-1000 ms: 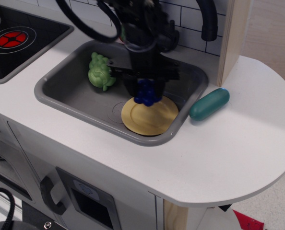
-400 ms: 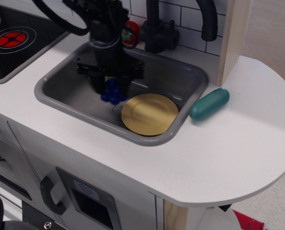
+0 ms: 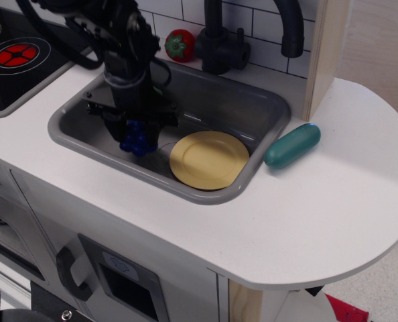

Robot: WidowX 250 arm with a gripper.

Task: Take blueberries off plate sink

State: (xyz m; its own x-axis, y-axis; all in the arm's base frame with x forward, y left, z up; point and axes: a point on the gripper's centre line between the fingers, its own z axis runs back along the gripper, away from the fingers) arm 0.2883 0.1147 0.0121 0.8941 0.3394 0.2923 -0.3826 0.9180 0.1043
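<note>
In the sink (image 3: 252, 100), left of the plate (image 3: 209, 159): blueberries (image 3: 137, 137) pinched in the gripper (image 3: 137, 131), clear of the rim, low over the grey floor. To finish well: lower to contact, open gently, withdraw straight up.

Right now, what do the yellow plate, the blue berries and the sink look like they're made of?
The plate looks like matte plastic: flat mustard colour, hardly any shine. The berries, held in the gripper, look like glossy moulded plastic, with small highlights on the balls. The sink seems smooth grey plastic, possibly painted metal; its walls carry a soft sheen.
</note>
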